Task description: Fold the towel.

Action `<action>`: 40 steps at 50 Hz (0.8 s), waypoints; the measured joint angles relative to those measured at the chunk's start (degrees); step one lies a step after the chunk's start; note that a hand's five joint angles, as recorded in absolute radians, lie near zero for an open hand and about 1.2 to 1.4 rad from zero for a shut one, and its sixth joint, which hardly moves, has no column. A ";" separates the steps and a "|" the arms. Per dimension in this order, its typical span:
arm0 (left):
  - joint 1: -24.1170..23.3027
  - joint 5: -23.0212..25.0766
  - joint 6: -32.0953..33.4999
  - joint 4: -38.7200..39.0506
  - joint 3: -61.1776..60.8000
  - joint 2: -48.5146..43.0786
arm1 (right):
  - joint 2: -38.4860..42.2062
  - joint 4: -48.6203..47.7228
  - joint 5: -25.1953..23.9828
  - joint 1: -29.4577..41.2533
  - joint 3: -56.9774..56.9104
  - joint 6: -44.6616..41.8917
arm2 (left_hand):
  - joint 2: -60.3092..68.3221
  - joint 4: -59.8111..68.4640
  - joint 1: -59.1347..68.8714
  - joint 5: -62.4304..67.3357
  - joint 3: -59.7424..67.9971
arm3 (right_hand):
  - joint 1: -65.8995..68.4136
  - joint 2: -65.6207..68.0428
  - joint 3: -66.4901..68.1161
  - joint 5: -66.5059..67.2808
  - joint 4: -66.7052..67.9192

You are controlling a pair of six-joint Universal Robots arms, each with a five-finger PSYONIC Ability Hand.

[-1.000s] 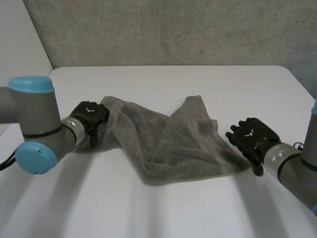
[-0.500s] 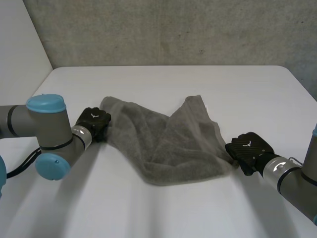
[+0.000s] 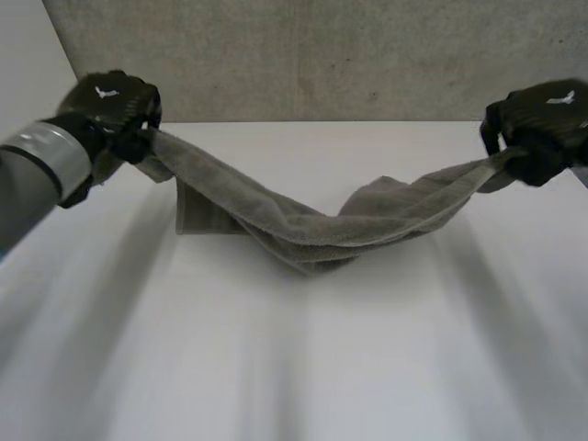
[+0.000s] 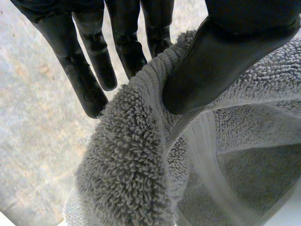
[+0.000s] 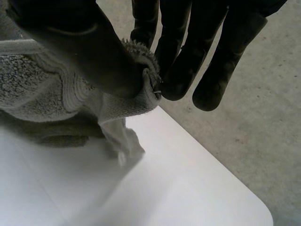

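The towel [image 3: 303,225] hangs as a band between the left hand [image 3: 110,103] and the right hand [image 3: 542,124] and crosses the surface [image 3: 294,367] from side to side. Its middle sags onto the surface, so no hand can pass under it there. Near each hand the towel is lifted, with open room below it. The near part of the surface, in front of the towel, is bare. Behind the towel a strip of surface is open up to the wall [image 3: 322,55].
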 measured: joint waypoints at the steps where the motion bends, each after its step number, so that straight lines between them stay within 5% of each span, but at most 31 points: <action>1: 0.31 0.65 -0.10 -1.20 -0.15 1.16 | -0.12 2.38 -0.07 -0.26 -1.67 -0.28 | 0.00 0.00 0.00 0.00 0.00 | 0.02 0.00 0.04 0.00 0.00; 11: 5.34 5.26 0.05 -9.69 1.01 3.53 | 2.36 9.26 0.59 -0.28 -9.85 -3.67 | 0.00 0.01 0.00 0.00 0.00 | 0.18 0.00 0.31 0.00 0.00; 18: 7.07 6.08 -0.06 -10.58 7.54 -5.39 | 12.61 7.97 2.47 2.51 -15.34 -3.81 | 0.01 0.01 0.00 0.32 0.00 | 0.27 0.00 0.44 0.00 0.00; 31: 3.43 2.37 -2.30 -7.58 47.18 -33.14 | 37.74 -12.72 17.99 12.53 -49.87 0.74 | 0.17 0.26 0.19 0.45 0.00 | 0.68 0.00 0.53 0.00 0.01; 35: 1.95 -1.22 -8.50 1.76 61.89 -36.85 | 38.97 -23.82 21.04 13.25 -57.92 4.46 | 0.23 0.28 0.22 0.45 0.00 | 0.79 0.00 0.63 0.00 0.02; 40: 1.00 -4.37 -20.36 17.65 65.62 -32.69 | 34.85 -33.75 21.29 13.35 -54.52 8.02 | 0.38 0.28 0.22 1.04 0.00 | 0.81 0.00 0.82 0.32 0.02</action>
